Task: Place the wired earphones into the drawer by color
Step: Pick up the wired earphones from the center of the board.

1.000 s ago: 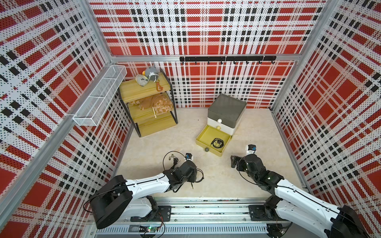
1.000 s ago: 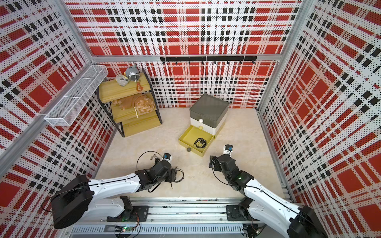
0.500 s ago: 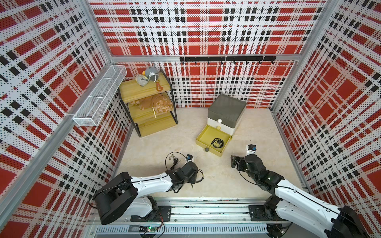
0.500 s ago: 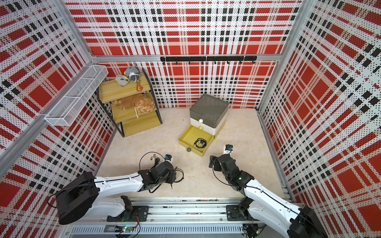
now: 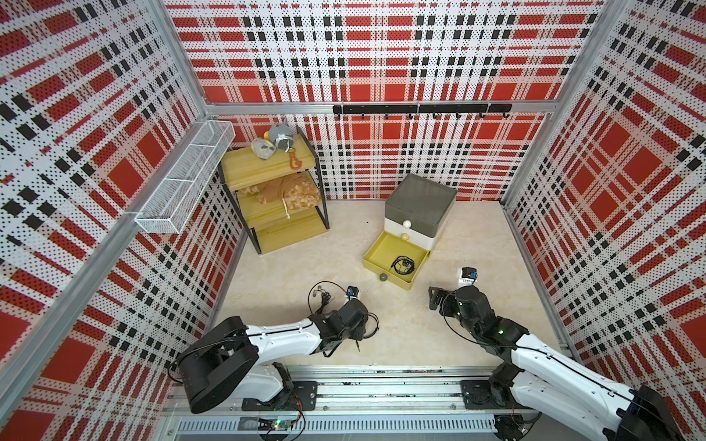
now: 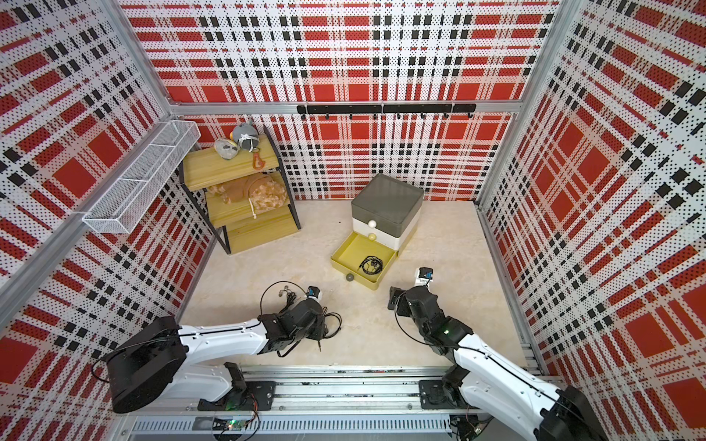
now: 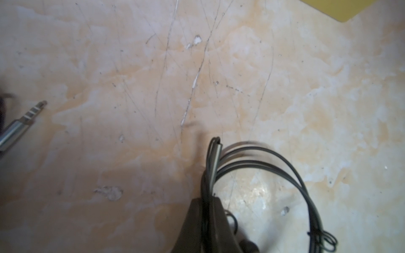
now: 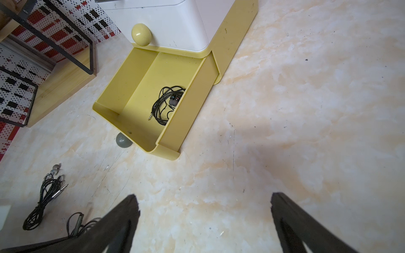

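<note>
Left gripper (image 7: pixel 210 203) clenched on a coiled bundle of thin black wired earphones (image 7: pixel 209 175), low over the pale marbled table (image 5: pixel 290 259); the left wrist view shows its dark fingers pinched together, with several cable loops fanning out to one side and seeming to rest on the table; a metal jack plug (image 7: pixel 24 122) lies loose nearby, and which set it belongs to cannot be told.

Right gripper (image 8: pixel 203 203) spread wide and empty, hovering over bare table near the small plastic cabinet of three stacked drawers (image 5: pixel 420 206); dark grey on top, white in the middle, mustard yellow at the bottom. Only the mustard yellow bottom drawer (image 5: pixel 387 248) is pulled out; a second black earphone bundle (image 5: pixel 403 264) lies inside it, toward the side nearer the right arm; a grey ball knob (image 5: pixel 382 277) sits at the drawer's front wall. A third black earphone bundle (image 5: pixel 324 298) lies on the table near the left arm's wrist. No white or red sets are in sight.

The step in hand looks like the pick-up of a black set; the grip appears made, but the bundle is not yet lifted. The next move likely calls for a lift high enough to carry the trailing loops over the drawer's front wall; then a carry to the open yellow drawer and a release above the black set lying there.
</note>
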Robot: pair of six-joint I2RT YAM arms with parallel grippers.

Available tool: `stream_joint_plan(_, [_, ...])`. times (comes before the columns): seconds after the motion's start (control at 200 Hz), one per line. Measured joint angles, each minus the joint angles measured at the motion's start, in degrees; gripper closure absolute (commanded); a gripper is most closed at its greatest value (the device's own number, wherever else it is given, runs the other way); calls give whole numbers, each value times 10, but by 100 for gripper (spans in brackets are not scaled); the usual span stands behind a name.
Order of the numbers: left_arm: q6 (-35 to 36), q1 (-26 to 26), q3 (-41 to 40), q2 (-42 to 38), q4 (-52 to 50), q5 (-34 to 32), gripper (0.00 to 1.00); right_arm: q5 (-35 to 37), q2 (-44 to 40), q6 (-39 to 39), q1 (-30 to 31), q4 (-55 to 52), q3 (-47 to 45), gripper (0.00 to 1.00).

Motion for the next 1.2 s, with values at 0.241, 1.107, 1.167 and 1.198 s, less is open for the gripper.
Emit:
stream_joint_plan(0.241, [1, 0, 7, -1, -8, -2, 100, 1, 2, -1, 0, 1, 0, 0])
stream_joint_plan(1.107, [66, 55, 163, -29, 6, -40, 100, -1, 6, -3, 0, 5, 0, 0])
stream_joint_plan(1.167, [69, 65, 170, -19, 19, -37, 100, 0, 4, -3, 0, 5, 0, 0])
stream_joint_plan(1.198, [71, 70, 174, -12, 27, -35, 100, 0, 3, -3, 0, 5, 0, 0])
